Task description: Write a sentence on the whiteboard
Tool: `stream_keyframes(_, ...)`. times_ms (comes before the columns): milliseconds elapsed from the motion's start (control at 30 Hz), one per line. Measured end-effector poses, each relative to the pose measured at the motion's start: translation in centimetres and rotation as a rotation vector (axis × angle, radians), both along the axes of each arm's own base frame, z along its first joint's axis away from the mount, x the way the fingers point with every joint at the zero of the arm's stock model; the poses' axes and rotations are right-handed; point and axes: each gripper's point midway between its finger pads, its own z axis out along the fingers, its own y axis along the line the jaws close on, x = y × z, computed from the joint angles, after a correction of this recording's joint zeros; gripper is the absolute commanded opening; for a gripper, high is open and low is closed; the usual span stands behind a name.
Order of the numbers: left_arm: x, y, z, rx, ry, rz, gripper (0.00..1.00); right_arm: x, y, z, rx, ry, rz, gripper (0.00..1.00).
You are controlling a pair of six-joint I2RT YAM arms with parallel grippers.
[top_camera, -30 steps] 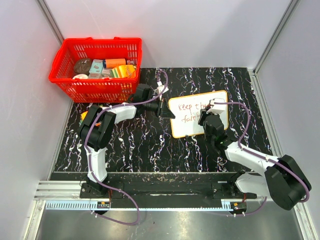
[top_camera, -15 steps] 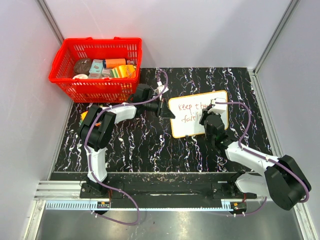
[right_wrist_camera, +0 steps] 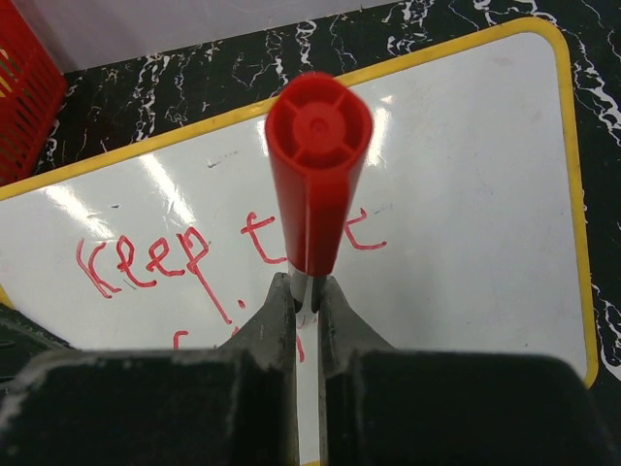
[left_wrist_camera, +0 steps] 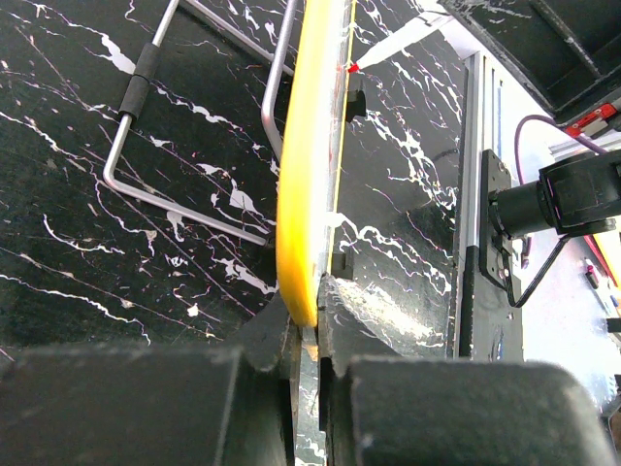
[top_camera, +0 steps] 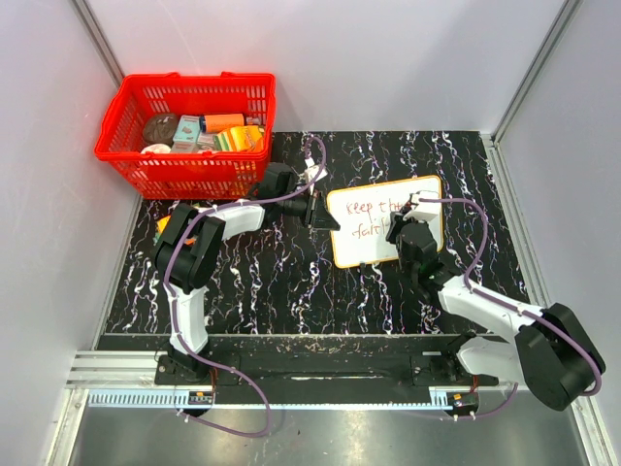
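Between the closed fingers of the right gripper [right_wrist_camera: 305, 291] one red marker [right_wrist_camera: 318, 165] is held over the single whiteboard [right_wrist_camera: 466, 194], which is set right of centre on the marbled table [top_camera: 262, 282]. Its left rim is clamped by the left gripper [left_wrist_camera: 309, 325]. Two lines of the sentence [top_camera: 372, 218] are seen, and one red basket [top_camera: 184, 131] far left. Since a second ago only the right arm has been shifted slightly.

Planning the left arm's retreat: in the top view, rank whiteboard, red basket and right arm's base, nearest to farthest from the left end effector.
1. whiteboard: its edge sits in the left end effector.
2. red basket: far-left corner.
3. right arm's base: near-right edge.
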Motion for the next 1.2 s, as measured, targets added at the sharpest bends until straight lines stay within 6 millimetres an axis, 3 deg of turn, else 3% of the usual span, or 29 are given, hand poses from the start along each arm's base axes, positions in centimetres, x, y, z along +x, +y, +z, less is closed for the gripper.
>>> stream_keyframes(267,0.00,0.00,0.00,0.000,0.000,0.000,0.00,-0.04,0.44,0.36,0.016,-0.008,0.025,0.00)
stream_keyframes(500,0.01,0.03,-0.05,0.002,0.004,0.003,0.00,0.20,0.63,-0.46,0.007,0.007,0.026,0.00)
stream_keyframes(1200,0.01,0.03,-0.04,0.002,0.004,0.003,0.00,0.29,-0.04,-0.37,0.001,0.001,-0.013,0.00)
